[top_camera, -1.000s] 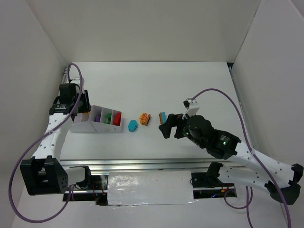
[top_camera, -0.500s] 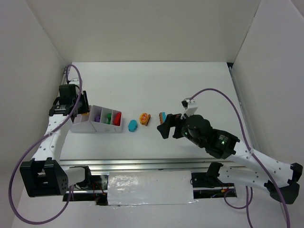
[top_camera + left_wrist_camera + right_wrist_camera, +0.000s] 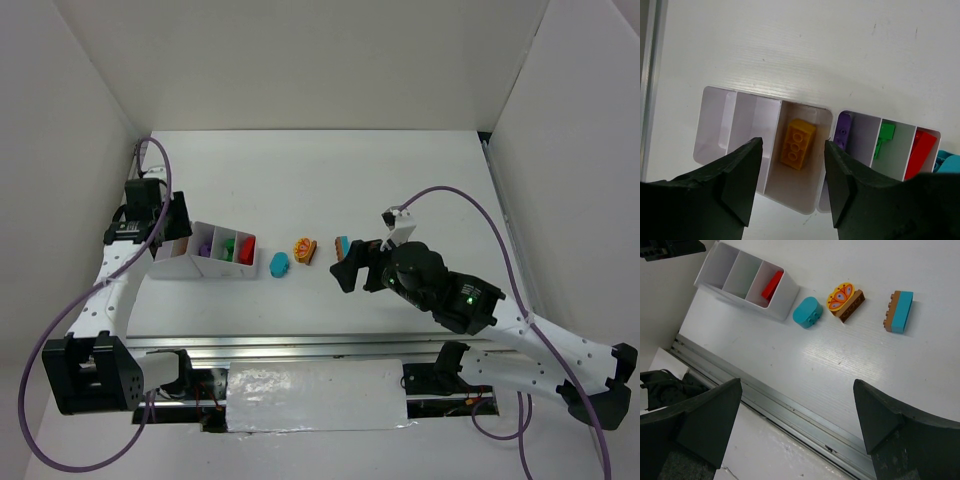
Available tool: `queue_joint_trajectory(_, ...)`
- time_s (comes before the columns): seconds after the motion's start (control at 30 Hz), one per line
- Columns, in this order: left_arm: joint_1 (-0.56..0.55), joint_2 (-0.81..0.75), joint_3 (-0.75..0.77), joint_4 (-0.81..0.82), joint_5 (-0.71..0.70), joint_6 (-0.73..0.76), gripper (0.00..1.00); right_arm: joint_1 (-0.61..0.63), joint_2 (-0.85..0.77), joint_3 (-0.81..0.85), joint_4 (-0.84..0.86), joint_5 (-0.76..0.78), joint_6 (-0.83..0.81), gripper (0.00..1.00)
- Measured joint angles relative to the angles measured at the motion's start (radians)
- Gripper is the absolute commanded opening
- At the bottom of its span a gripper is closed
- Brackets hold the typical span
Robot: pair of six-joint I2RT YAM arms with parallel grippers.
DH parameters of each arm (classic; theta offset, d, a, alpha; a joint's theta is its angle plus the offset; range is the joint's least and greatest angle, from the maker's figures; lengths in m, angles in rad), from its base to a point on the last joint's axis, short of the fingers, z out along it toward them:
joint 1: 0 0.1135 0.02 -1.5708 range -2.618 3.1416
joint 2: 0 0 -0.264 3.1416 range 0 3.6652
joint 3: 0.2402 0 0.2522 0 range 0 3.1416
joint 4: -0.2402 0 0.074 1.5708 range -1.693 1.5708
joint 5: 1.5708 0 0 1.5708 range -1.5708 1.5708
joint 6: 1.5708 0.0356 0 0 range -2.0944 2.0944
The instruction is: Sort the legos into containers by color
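So the white tray point(image 3: 188, 265) sits out toward 9 o'clock on the table point(image 3: 420, 180), and from the left wrist view we can see what's in it. A yellow brick point(image 3: 798, 143) lies flat on the floor of one compartment. Going toward 3 o'clock from there, a purple brick point(image 3: 842, 131), a green brick point(image 3: 884, 137) and a red brick point(image 3: 921, 150) each have a slot of their own. Three pieces are loose on the table in a rough row running off to 3 o'clock from the tray's end. The teal oval brick point(image 3: 279, 264) is just beside the tray, and the butterfly brick point(image 3: 305, 249) sits near it at roughly 2 o'clock. The teal-and-tan brick point(image 3: 342, 244) is a bit further along, and none of the three touch each other. The left gripper point(image 3: 792, 185) hangs right over the tray with its jaws apart. They hold nothing, and the yellow brick shows down in the gap between them without touching either finger. The right gripper point(image 3: 797, 415) is spread as wide as it goes, holding nothing. It hovers over bare table at about 5 o'clock from the teal-and-tan brick, and its camera takes in all three loose pieces.
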Motion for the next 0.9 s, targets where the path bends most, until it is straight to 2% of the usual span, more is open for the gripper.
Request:
queue_joint_trajectory(0.17, 0.0, -0.004, 0.0, -0.002, -0.012, -0.01, 0.7, 0.0, 0.003, -0.003, 0.009, 0.001, 0.001, 1.0)
queue_joint_trajectory(0.2, 0.0, -0.011, 0.0, -0.003, -0.013, -0.023, 0.92, 0.0, 0.008, -0.005, 0.012, 0.003, 0.002, 1.0)
queue_joint_trajectory(0.23, 0.0, -0.024, 0.0, -0.005, -0.015, -0.028, 0.99, 0.0, 0.024, -0.005, 0.014, 0.009, 0.006, 1.0)
queue_joint_trajectory(0.37, 0.0, -0.121, 0.0, -0.009, -0.027, -0.112, 0.99, -0.002, 0.174, 0.03, -0.005, 0.065, 0.056, 1.0)
queue_joint_trajectory(0.53, 0.0, -0.227, -0.002, -0.045, -0.019, -0.237, 0.99, -0.016, 0.544, 0.195, -0.041, 0.141, 0.154, 1.0)
queue_joint_trajectory(0.67, -0.009, -0.293, -0.063, -0.06, 0.019, -0.26, 0.99, -0.049, 0.795, 0.338, -0.07, 0.154, 0.231, 1.0)
queue_joint_trajectory(0.9, -0.163, -0.409, -0.101, -0.094, -0.011, -0.26, 1.0, -0.126, 1.08, 0.534, -0.09, 0.14, 0.307, 0.96)
